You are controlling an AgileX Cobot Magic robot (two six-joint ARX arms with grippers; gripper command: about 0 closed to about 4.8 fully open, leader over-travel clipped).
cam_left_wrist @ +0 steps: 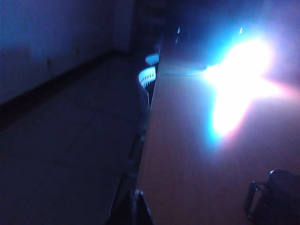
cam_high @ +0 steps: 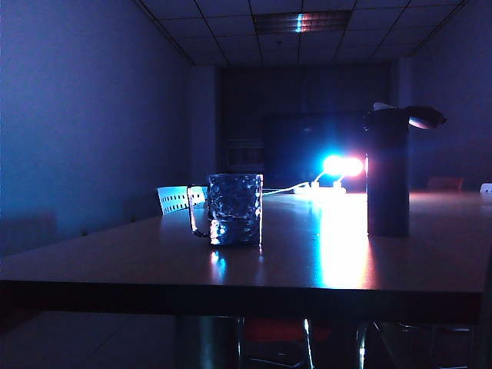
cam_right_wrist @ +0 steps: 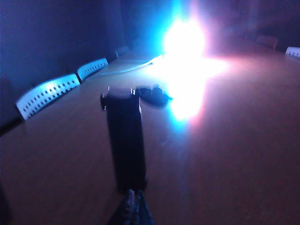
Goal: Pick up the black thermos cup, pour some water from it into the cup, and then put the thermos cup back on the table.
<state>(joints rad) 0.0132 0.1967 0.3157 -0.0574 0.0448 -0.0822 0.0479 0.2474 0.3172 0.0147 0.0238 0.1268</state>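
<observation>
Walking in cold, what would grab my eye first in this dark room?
First the glaring lamp at the far end of the table, throwing a bright streak down the glossy wood. Next the black thermos cup, standing tall on the right with its lid flipped sideways, and the dimpled glass cup left of it. The right gripper, shut, peeks in just before the thermos; the left gripper sits at the table's edge.

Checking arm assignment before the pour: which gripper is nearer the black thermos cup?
Right. The right gripper, shut, sits just in front of the black thermos cup, which stands on the table. The left gripper is near the table's left edge, beside the cup.
</observation>
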